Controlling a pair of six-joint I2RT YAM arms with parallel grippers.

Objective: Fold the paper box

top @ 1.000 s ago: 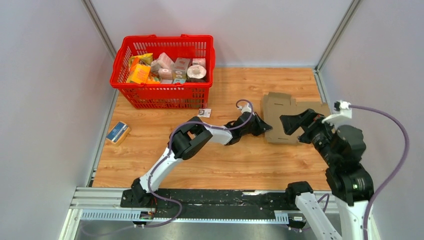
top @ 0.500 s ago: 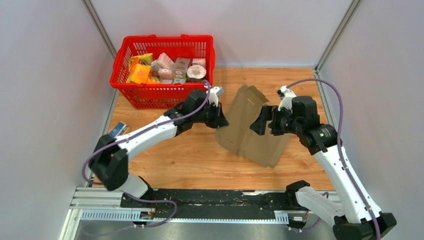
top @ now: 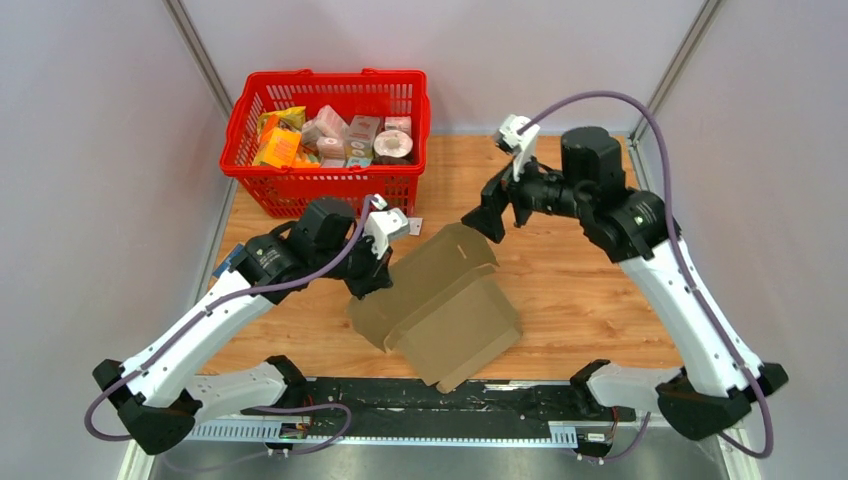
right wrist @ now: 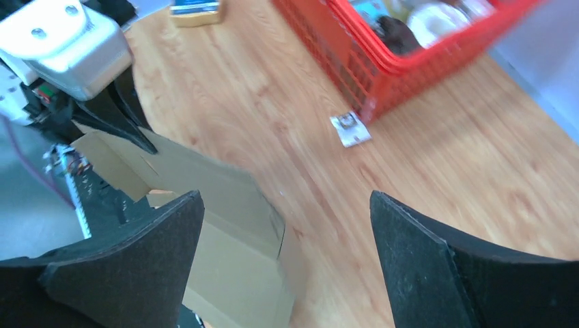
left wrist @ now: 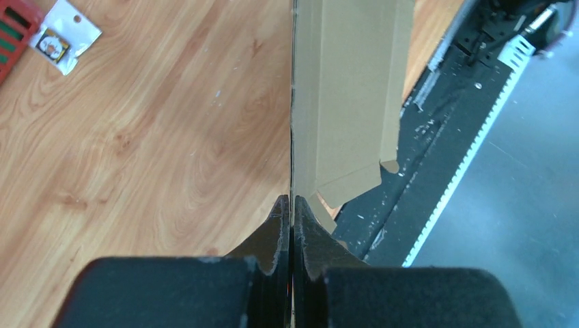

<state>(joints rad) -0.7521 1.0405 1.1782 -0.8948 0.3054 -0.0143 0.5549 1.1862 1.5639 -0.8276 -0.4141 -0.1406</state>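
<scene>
The paper box is a brown cardboard sheet, partly folded, held up tilted above the table's front edge and overhanging the black rail. My left gripper is shut on its left edge. In the left wrist view the fingers pinch the thin cardboard edge-on. My right gripper is open and empty, raised behind the box's far corner and apart from it. In the right wrist view its gripper has its jaws spread wide over the box and the floor.
A red basket full of groceries stands at the back left, and also shows in the right wrist view. A small white tag lies in front of it. A blue-and-tan packet lies at the left edge. The black rail runs along the front.
The left gripper has pulled the box toward the near left. The right gripper has lifted back toward the far side.
</scene>
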